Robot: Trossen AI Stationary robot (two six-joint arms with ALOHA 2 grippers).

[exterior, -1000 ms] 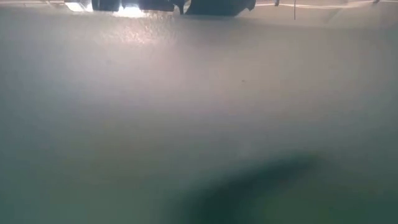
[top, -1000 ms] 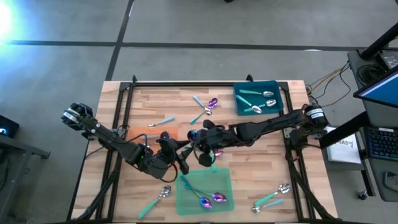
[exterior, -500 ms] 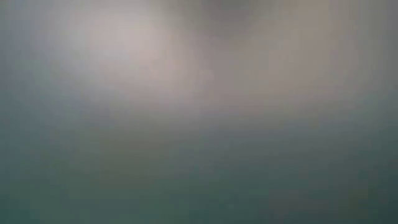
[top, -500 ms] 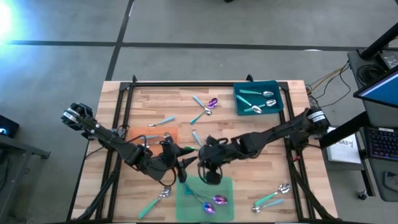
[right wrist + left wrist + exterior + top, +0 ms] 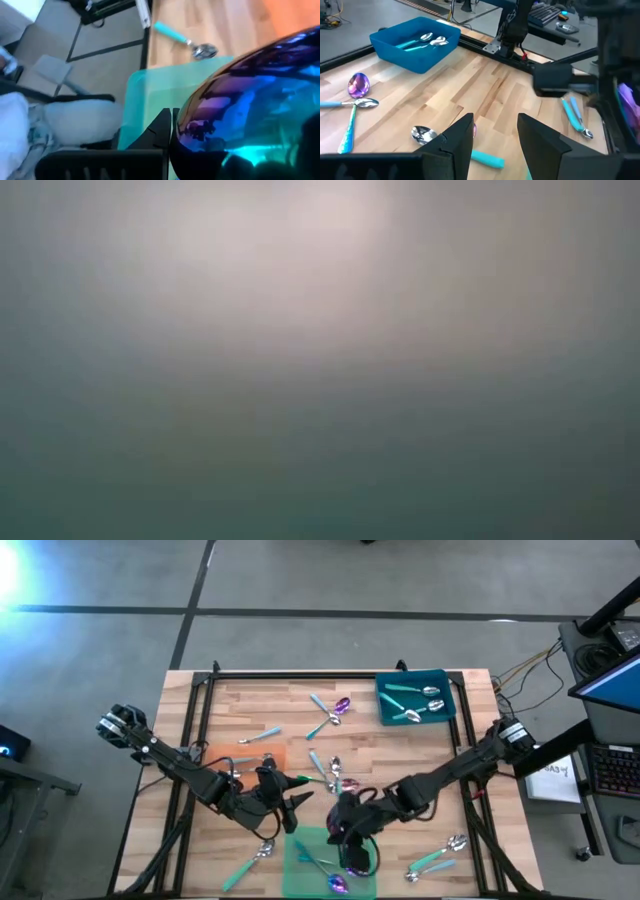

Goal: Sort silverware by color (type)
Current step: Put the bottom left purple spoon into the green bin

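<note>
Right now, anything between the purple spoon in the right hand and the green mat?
Nothing visible. The right hand is shut on the purple spoon, directly over the green mat, where other purple spoons already lie.

The table [image 5: 250, 710] is pale planked wood, smooth with a soft sheen, edged by a black metal frame [image 5: 300, 677]. The bin [image 5: 415, 42] near its far right corner looks like matt blue plastic. Spoon heads in the bin [image 5: 432, 39] are mirror-bright metal. The spoon head held by the right claw [image 5: 250, 120] is glossy, iridescent purple and blue. The green mat [image 5: 150, 95] at the near edge looks smooth and slightly translucent. The left claw's fingers [image 5: 462, 137] are matt black.
</note>
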